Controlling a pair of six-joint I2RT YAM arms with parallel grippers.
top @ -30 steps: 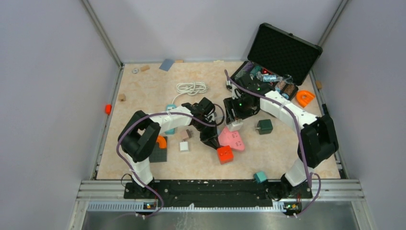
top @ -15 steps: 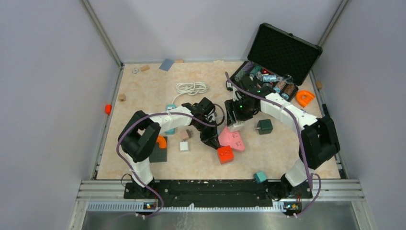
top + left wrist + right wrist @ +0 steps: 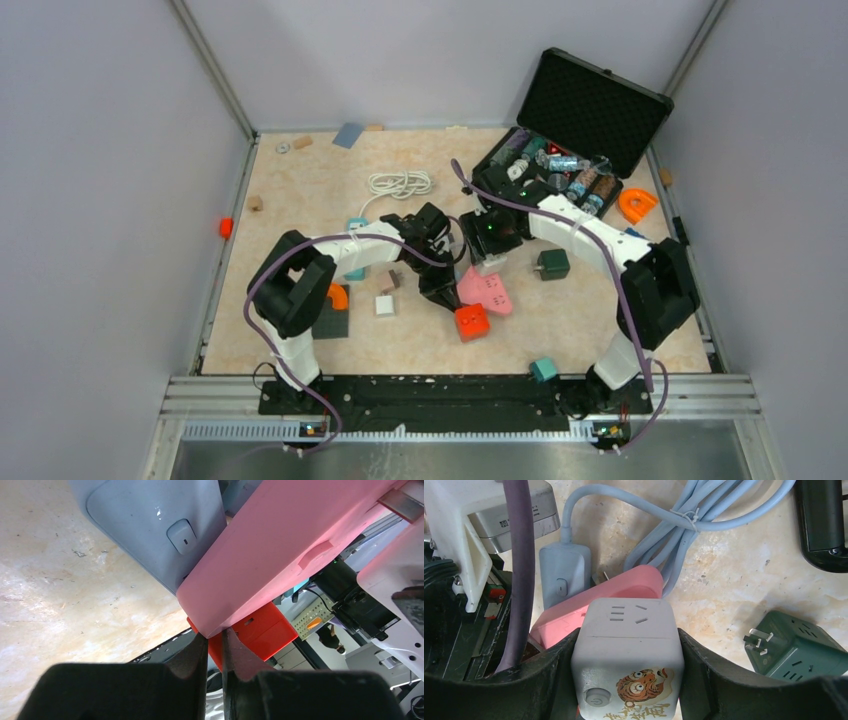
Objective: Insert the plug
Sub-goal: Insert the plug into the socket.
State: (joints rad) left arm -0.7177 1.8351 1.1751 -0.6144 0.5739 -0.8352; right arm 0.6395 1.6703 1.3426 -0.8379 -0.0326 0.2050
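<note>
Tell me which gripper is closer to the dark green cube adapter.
Right. The right gripper, clamped on the white cube, sits beside the green cube, a gap apart; the left gripper is farther, across the pink power strip, pinching its edge.

Surfaces, as I see them: pink strip [image 3: 624, 587] smooth plastic w/ satin sheen. white cube [image 3: 628, 645] matt plastic, a bit grubby, printed tiger decal on front. green cube [image 3: 796, 652] matt plastic, bare metal prongs. cable [image 3: 674, 537] smooth grey-blue plastic sheath. tabletop [image 3: 734, 580] marbled beige, scuffed, slight gloss. My R fingers [image 3: 549, 680] matt black, fine-grained.
</note>
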